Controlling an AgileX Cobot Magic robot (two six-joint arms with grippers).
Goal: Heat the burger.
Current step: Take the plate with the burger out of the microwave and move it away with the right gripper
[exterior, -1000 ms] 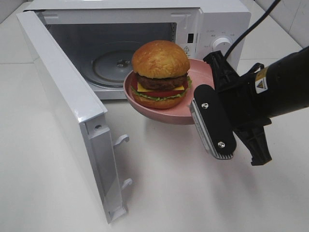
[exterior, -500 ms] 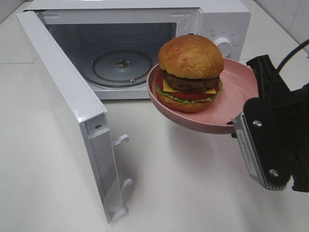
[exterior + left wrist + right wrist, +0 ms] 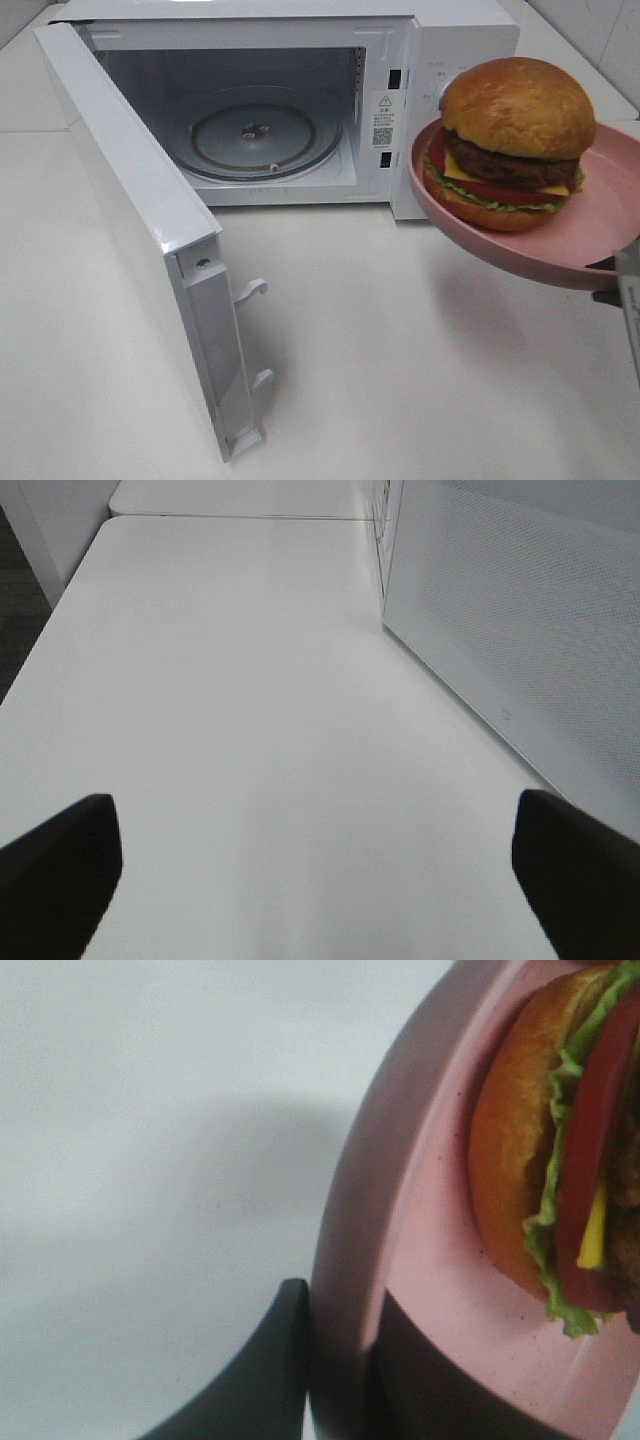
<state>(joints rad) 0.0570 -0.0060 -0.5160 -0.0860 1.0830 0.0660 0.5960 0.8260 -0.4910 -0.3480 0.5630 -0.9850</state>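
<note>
The burger (image 3: 515, 140), with a golden-brown bun, dark patty, cheese, tomato and lettuce, sits on a pink plate (image 3: 600, 245). The plate is held in the air to the right of the open microwave (image 3: 250, 130), in front of its control panel. My right gripper (image 3: 340, 1380) is shut on the plate's rim, one finger under it and one on top. The burger (image 3: 540, 1160) lies close beside them. Only a sliver of this gripper (image 3: 630, 300) shows at the right edge of the exterior view. My left gripper (image 3: 320, 870) is open and empty over bare table.
The microwave door (image 3: 130, 220) swings out to the front left, reaching near the table's front. A glass turntable (image 3: 255, 135) lies inside the cavity. The dial (image 3: 447, 88) is partly hidden behind the burger. A white perforated microwave panel (image 3: 520, 630) stands beside the left gripper.
The plate with the burger has moved right, away from the microwave opening, and looks larger. The right arm has slid almost wholly out of the exterior view.
</note>
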